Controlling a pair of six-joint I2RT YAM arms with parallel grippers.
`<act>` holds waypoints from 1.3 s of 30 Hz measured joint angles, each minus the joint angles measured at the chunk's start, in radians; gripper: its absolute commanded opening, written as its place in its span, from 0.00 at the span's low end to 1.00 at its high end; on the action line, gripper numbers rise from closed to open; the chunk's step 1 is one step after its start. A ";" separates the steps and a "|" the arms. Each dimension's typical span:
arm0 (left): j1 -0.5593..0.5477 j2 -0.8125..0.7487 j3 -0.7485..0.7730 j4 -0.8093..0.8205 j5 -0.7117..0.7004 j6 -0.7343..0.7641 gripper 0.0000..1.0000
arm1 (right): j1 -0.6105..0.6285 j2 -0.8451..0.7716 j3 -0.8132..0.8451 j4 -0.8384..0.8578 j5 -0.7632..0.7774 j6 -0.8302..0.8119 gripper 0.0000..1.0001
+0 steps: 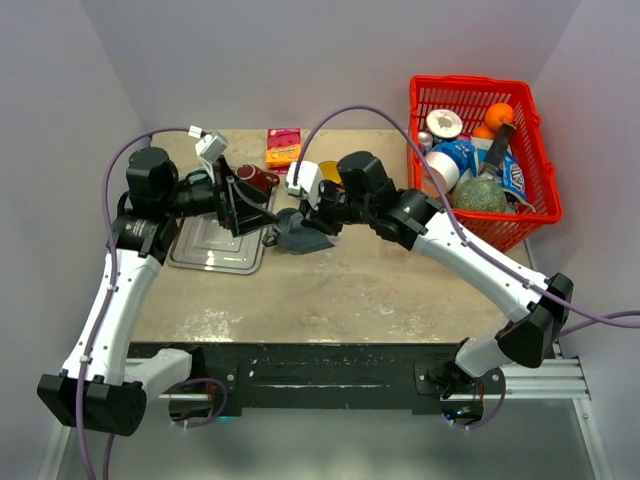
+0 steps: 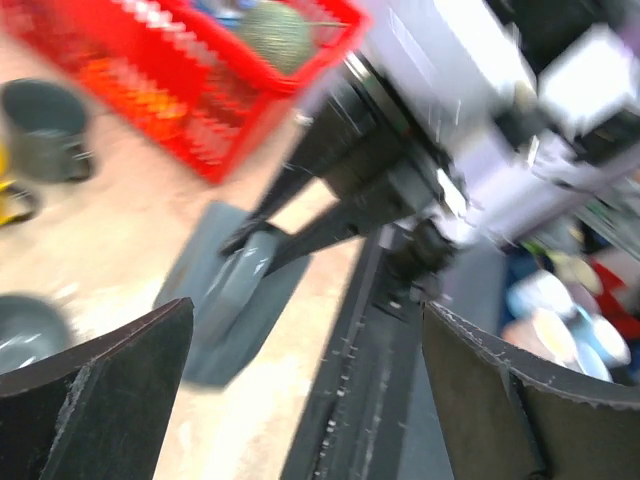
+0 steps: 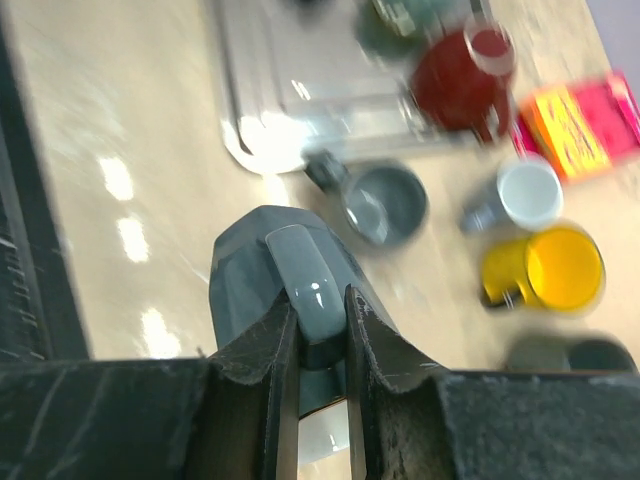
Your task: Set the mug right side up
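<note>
Robot lab cell — bare grey walls (image 1: 300, 50), table (image 1: 350, 290) on aluminium rail (image 1: 545, 382).

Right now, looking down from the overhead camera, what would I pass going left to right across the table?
In order: metal tray → red mug → grey mug → red basket. The pink box overlaps both mugs sideways, so it is left out.

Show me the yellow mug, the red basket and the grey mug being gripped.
yellow mug (image 3: 556, 268): right wrist view, its yellow inside.
red basket (image 1: 468, 81): top external view, far rim.
grey mug (image 3: 240, 285): right wrist view, side wall beside the handle.
</note>
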 measured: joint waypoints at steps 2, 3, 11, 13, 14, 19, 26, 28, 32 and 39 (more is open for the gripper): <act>0.000 0.023 0.036 -0.082 -0.109 0.047 0.99 | 0.000 -0.002 -0.037 -0.028 0.101 -0.037 0.00; 0.000 0.034 0.051 -0.117 -0.174 0.066 0.99 | 0.000 -0.002 -0.055 -0.039 0.152 -0.055 0.00; 0.000 0.169 0.118 -0.301 -0.650 0.090 0.99 | 0.000 -0.007 -0.204 -0.028 0.475 -0.284 0.00; 0.000 0.189 0.118 -0.327 -0.725 0.087 0.99 | -0.001 -0.007 -0.240 -0.006 0.505 -0.356 0.00; 0.000 0.195 0.118 -0.335 -0.750 0.087 0.99 | -0.001 -0.007 -0.256 0.005 0.518 -0.391 0.00; 0.002 0.212 0.118 -0.352 -0.858 0.080 0.99 | 0.001 0.034 -0.275 0.041 0.548 -0.553 0.00; 0.018 0.231 0.118 -0.338 -0.908 0.052 0.99 | 0.011 0.180 -0.249 0.046 0.549 -0.706 0.00; 0.027 0.239 0.117 -0.329 -0.909 0.037 0.99 | 0.023 0.204 -0.249 0.047 0.552 -0.740 0.00; 0.044 0.250 0.090 -0.287 -0.893 0.006 0.99 | 0.048 0.230 -0.250 0.049 0.552 -0.785 0.00; 0.059 0.283 0.056 -0.252 -0.854 -0.011 0.99 | 0.083 0.274 -0.246 0.060 0.552 -0.827 0.00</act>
